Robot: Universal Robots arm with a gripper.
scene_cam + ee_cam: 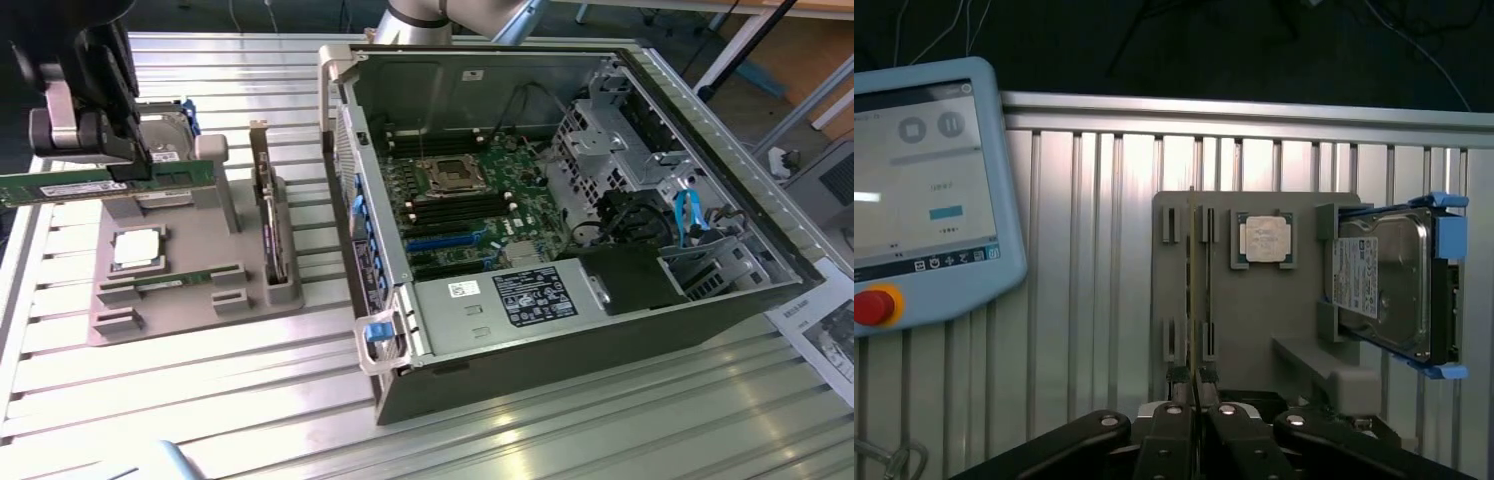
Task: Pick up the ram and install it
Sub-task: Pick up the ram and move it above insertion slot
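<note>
Black two-finger claw (96,172) is gripping the long, thin green ram stick with black chips and a pale label (54,188), apart from the open computer.

In the wrist view the claw (1195,388) is pinching narrow on the ram (1194,290), which is showing edge-on between the jaws. The stick is judged light and stiff but fragile, so it is best held by its flat faces near the middle, away from the contact edge. It is hanging level and appears raised over the grey moulded parts holder (200,255), which is sitting on the ribbed metal worktop (174,400). Further off, toward the exterior view's right, the open grey computer case (747,215) is lying with its green motherboard (461,205) exposed.
</note>
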